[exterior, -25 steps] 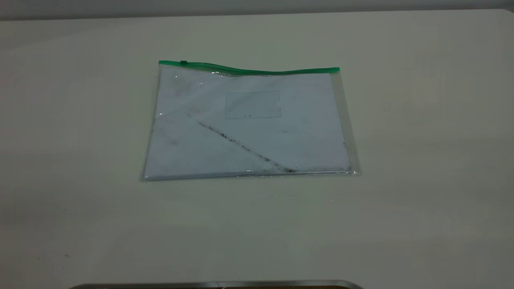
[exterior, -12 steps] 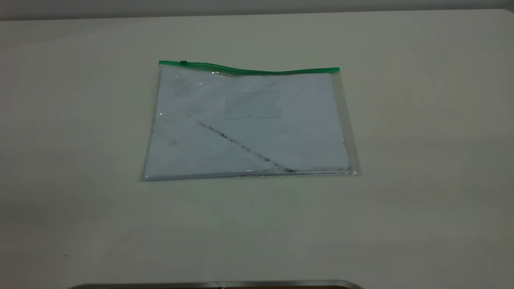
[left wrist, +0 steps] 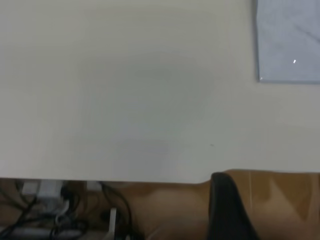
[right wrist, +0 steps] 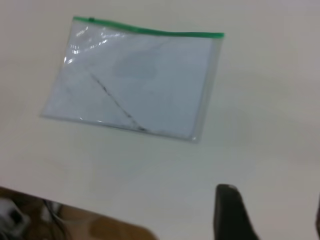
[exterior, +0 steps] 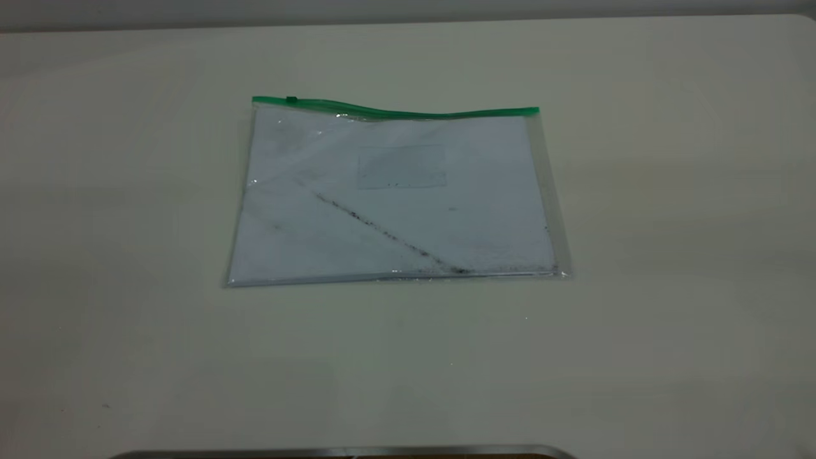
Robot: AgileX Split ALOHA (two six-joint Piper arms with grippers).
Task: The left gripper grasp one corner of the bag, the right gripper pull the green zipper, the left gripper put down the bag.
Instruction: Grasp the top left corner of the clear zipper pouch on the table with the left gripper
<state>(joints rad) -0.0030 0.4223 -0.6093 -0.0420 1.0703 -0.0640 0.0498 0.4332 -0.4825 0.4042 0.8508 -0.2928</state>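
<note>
The bag [exterior: 395, 197] lies flat on the pale table [exterior: 669, 223], near the middle of it as the exterior view shows, with nothing touching it. It is a clear rectangular pouch with white paper sheets inside, and a dark smudge line [exterior: 389, 236] runs diagonally across the paper toward the near edge. A faint rectangular patch [exterior: 401, 167] shows on the upper part of the sheet. The green zipper [exterior: 395, 111] spans the far long edge, slightly wavy rather than straight, and its small darker slider tab [exterior: 291, 99] sits close to the end on my left side.

Neither of my arms appears in the exterior view. From my left wrist I see only one dark finger [left wrist: 227, 207] of my left gripper at the frame's edge, hanging beyond the table's near edge, over a brown surface and a tangle of cables [left wrist: 55, 210]; a corner of the bag [left wrist: 287, 42] shows well apart from it across bare table. That gripper is open.

From my right wrist I see the whole bag [right wrist: 135, 80], with the zipper [right wrist: 150, 31] along its far side, and one dark finger [right wrist: 230, 212] of my right gripper above the table, well apart from the pouch. A sliver of dark at the frame's edge may be the other finger, but I cannot tell how wide the gap is.
</note>
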